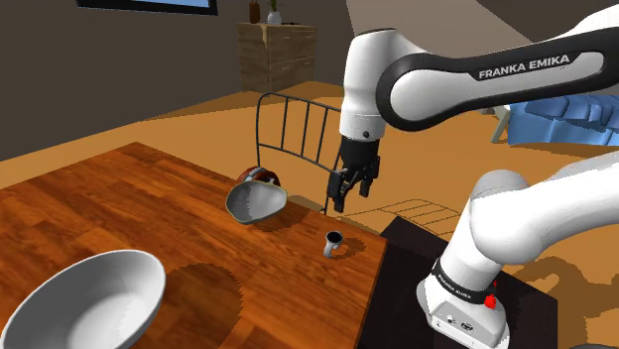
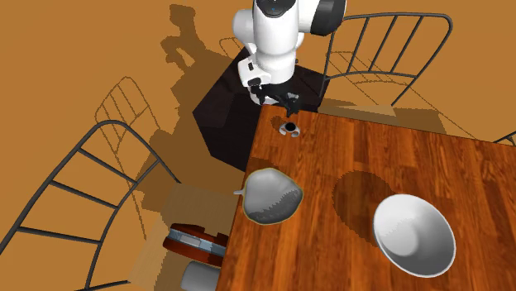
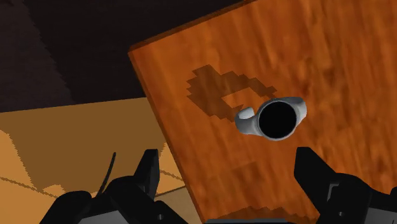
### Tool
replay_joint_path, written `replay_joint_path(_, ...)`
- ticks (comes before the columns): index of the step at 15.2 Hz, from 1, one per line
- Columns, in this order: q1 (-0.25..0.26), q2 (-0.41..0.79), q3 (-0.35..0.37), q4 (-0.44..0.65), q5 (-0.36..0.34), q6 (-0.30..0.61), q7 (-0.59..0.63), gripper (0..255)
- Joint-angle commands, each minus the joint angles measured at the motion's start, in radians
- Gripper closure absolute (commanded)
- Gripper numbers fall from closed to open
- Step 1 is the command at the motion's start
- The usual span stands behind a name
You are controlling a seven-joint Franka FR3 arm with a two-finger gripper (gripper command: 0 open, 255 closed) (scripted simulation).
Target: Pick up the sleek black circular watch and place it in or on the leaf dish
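The watch (image 1: pixel 332 241) has a round black face and a pale grey band; it lies on the wooden table (image 1: pixel 149 218) near the corner closest to the stand. In the wrist view the watch (image 3: pixel 273 118) lies ahead of my open gripper (image 3: pixel 229 172), nearer one finger (image 3: pixel 312 168), untouched. My gripper (image 1: pixel 348 193) hangs in the air above and just behind the watch with nothing in it. The grey leaf dish (image 1: pixel 256 201) sits at the table's far edge, up and left of the watch in the shoulder view. From the second exterior view the gripper (image 2: pixel 284 101) hovers over the watch (image 2: pixel 289 127), and the leaf dish (image 2: pixel 271 196) lies further along the edge.
A large white bowl (image 1: pixel 84 297) stands at the shoulder view's lower left, on the table. A wire-backed chair (image 1: pixel 293 124) stands behind the leaf dish, with a brown round object (image 2: pixel 194 241) on its seat. The dark stand (image 1: pixel 417 258) adjoins the table corner.
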Motion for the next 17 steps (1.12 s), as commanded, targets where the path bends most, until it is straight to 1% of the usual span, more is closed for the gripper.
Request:
replay_joint_path(1, 0.019, 0.028, 0.057, -0.018, 0.022, 0.076, 0.038, 0)
replay_joint_path(4, 0.043, 0.09, 0.152, -0.031, 0.049, 0.189, 0.103, 0)
replay_joint_path(5, 0.046, 0.102, 0.168, -0.032, 0.051, 0.207, 0.114, 0)
replay_joint_path(12, 0.048, 0.159, 0.199, -0.093, 0.073, 0.325, 0.112, 0)
replay_joint_path(17, 0.048, 0.165, 0.202, -0.098, 0.075, 0.335, 0.112, 0)
